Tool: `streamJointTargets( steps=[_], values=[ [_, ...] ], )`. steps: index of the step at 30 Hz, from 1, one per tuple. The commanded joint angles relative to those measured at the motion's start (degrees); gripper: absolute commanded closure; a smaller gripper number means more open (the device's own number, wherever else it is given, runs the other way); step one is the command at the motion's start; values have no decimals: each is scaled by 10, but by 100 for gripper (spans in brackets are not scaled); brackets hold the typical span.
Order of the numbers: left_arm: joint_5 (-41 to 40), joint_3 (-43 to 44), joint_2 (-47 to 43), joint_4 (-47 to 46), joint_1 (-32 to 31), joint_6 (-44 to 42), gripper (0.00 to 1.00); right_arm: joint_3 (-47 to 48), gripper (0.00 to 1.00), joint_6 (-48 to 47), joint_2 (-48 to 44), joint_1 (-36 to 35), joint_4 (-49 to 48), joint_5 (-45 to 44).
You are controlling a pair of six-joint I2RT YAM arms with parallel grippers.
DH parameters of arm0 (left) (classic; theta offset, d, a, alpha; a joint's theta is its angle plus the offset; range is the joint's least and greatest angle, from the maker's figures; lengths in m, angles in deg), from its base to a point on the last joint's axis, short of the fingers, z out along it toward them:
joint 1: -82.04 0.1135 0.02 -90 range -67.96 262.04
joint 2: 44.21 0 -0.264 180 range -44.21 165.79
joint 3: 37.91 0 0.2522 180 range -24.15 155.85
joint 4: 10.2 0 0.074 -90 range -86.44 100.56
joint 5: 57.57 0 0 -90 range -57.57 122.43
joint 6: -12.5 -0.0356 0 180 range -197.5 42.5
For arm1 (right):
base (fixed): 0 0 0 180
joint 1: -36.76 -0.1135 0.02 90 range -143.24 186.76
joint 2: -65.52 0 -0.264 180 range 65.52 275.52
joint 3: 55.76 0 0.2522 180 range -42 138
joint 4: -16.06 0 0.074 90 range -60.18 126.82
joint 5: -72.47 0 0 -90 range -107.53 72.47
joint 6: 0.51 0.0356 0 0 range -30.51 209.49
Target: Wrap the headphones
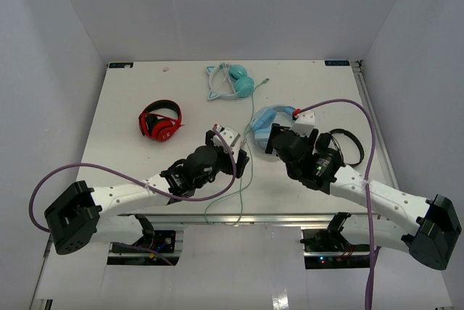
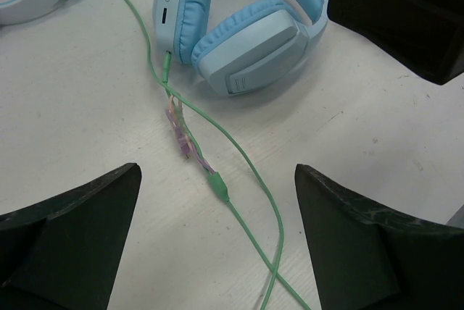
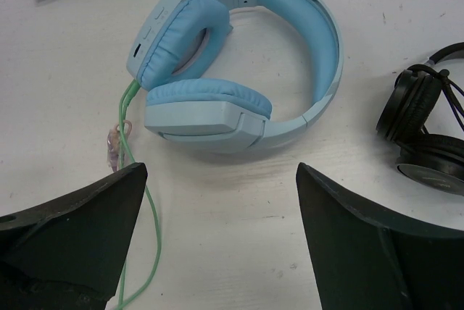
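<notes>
The left gripper hangs low over the table, its two dark fingers spread wide and nothing caught in them. In its own view the thin pale-green cable runs down the middle of the frame, in the gap between the fingers but touching neither. The right gripper is spread just as wide and is also empty. It hovers just short of the headphones, which fill the upper middle of its view.

From above, the light-blue headphones lie right of centre on the table, half hidden under the right wrist. They rest on their side, with the wide headband arching toward the right of the frame and the two thick cups folded in close together on the left. The cable leaves the bottom of the farther cup and trails loosely down the frame, between the two arms, to the near edge of the table. A short pinkish-purple tie is wound on the cable just below where it leaves the cup.

The teal cat-ear pair sits at upper centre of the top view, the red-and-black pair lies left of centre, and a black pair lies just beside the right arm.
</notes>
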Motion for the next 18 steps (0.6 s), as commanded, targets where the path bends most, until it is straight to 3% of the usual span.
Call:
streamJointTargets(
  steps=[1,12,15,18],
  values=[
    [-6,6,-26,-9,0,-7,2,19,10,22,-4,-2,-9,-19],
    [-75,-5,-52,-6,0,2,2,-16,10,33,-9,2,-44,9],
    [-96,-6,-55,-4,0,4,2,-48,3,-2,-17,31,-99,90],
    [-119,-5,-51,-4,0,4,2,-113,8,-53,-37,89,-216,270]
  ],
)
